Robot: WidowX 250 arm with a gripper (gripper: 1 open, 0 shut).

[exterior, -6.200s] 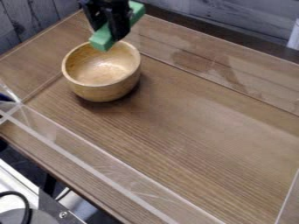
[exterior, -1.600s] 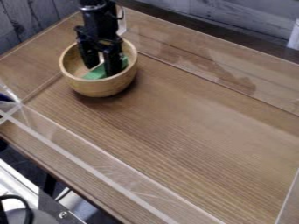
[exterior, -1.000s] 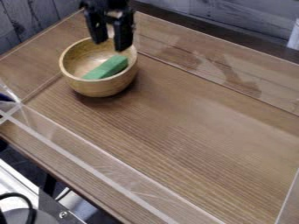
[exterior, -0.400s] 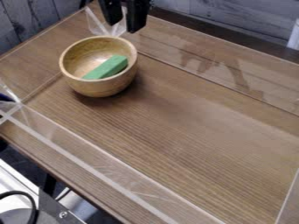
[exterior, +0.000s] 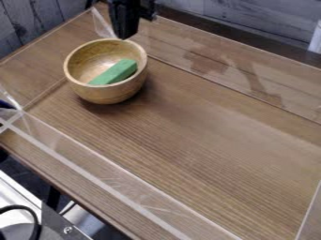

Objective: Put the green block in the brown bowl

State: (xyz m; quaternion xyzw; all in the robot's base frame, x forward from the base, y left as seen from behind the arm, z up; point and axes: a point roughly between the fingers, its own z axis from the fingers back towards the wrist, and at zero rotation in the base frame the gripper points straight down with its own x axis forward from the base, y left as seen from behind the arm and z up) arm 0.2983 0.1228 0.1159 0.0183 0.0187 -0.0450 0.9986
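Observation:
The green block (exterior: pixel 114 71) lies tilted inside the brown bowl (exterior: pixel 105 93), which stands at the table's far left. My gripper (exterior: pixel 127 29) hangs above and just behind the bowl's far rim, pointing down. Its dark fingers are shut together with nothing between them, and they are clear of both the bowl and the block. The upper part of the hand is cut off by the top edge of the view.
The bowl stands on a wooden table (exterior: pixel 201 131). A clear plastic barrier (exterior: pixel 75 155) runs along its front and left sides. Dark cables (exterior: pixel 15 220) lie below the front left corner. A grey wall (exterior: pixel 264 19) lies behind the table.
The gripper let go of the green block in the bowl, rose out of it toward the back, and its fingers have now closed together.

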